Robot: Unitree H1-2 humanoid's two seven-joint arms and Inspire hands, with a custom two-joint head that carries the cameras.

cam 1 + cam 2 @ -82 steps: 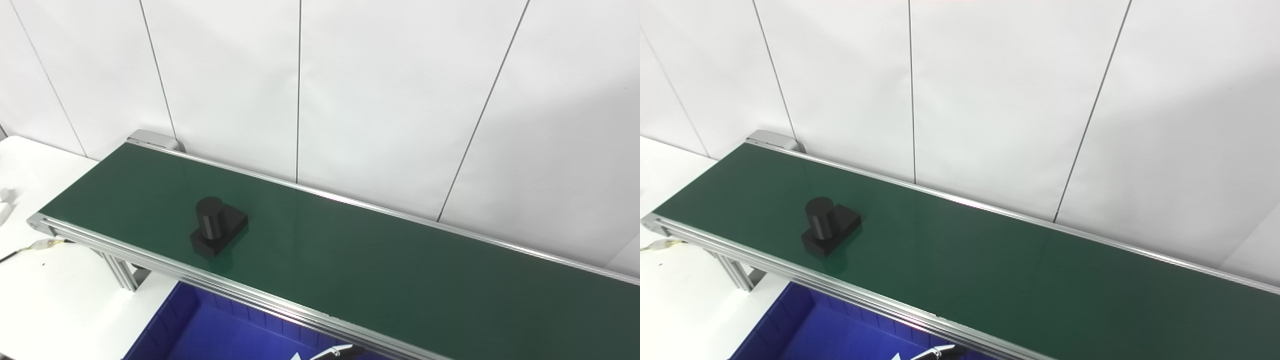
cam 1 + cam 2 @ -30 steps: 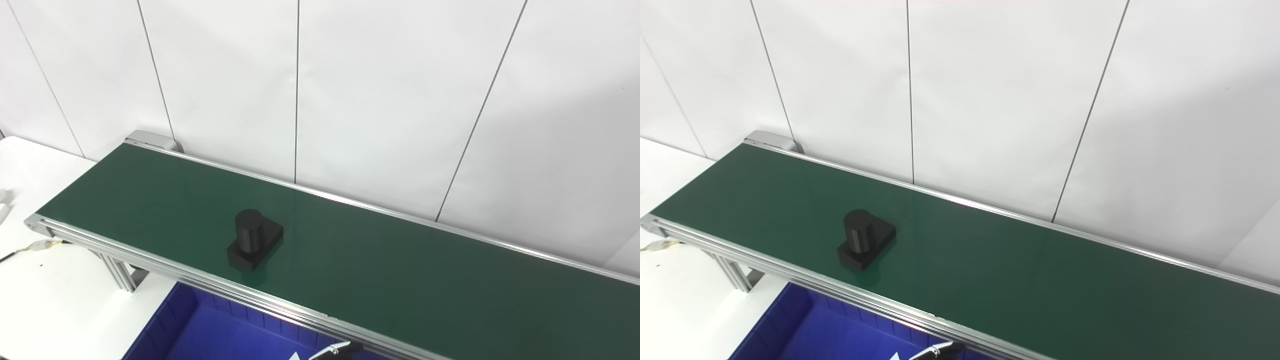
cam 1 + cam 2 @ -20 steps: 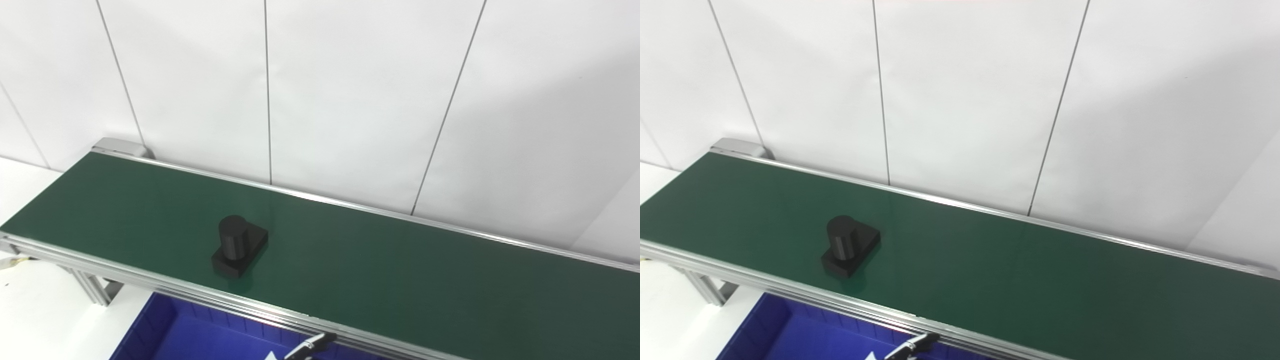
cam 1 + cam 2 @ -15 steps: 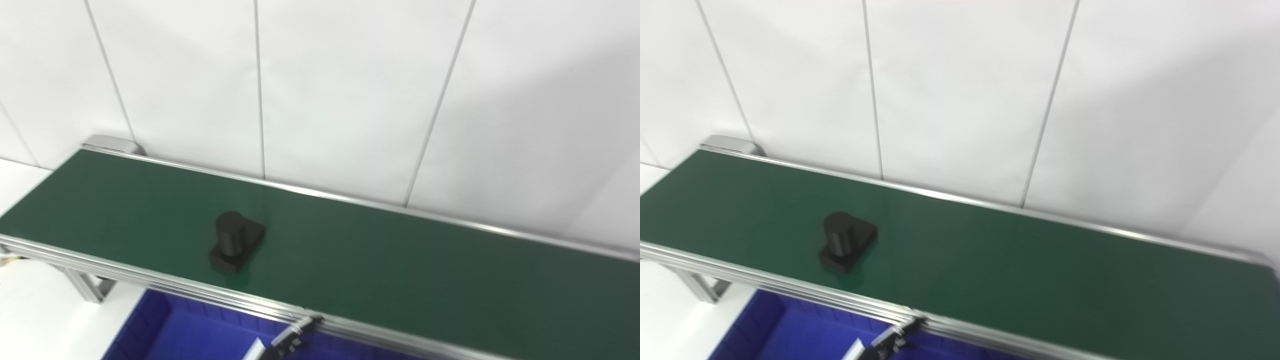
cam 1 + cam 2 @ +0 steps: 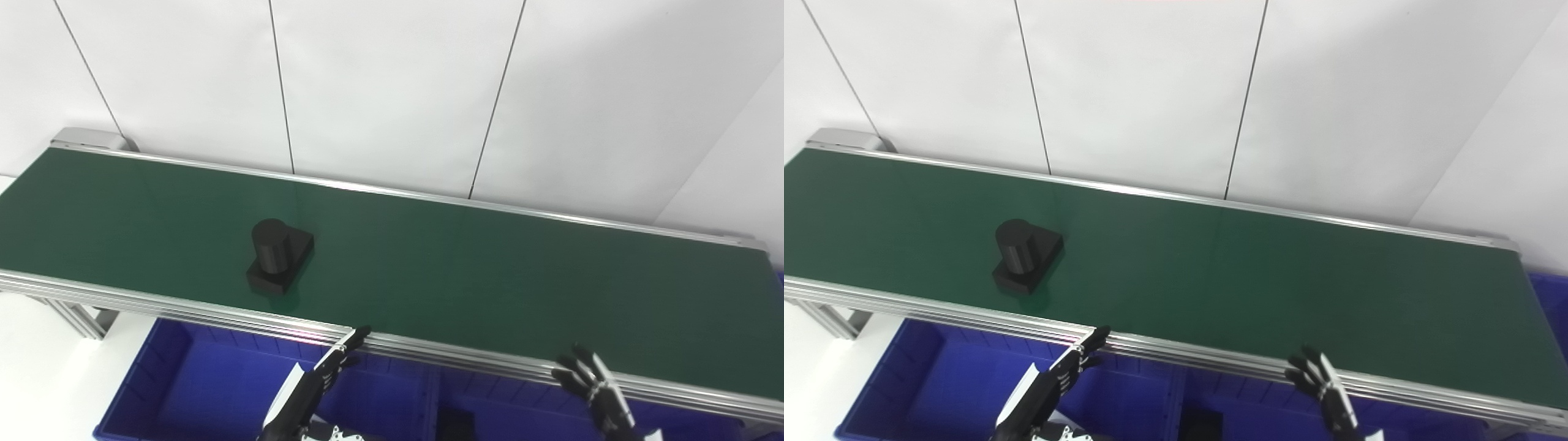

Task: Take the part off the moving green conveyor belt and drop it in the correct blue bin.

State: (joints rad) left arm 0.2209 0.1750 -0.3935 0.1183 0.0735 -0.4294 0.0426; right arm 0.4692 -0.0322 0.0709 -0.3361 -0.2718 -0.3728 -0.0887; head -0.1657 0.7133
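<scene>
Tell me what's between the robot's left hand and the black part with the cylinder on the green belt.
Only the belt's silver aluminium side rail and bare green conveyor belt separate the left hand from the black part, in both eye views.

bright, even light — sharp, faint glare

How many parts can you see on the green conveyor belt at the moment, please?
1. The black part, a cylinder upright on a flat base, sits on the left half of the green conveyor belt, near its front rail. Nothing else shows on it.
</scene>
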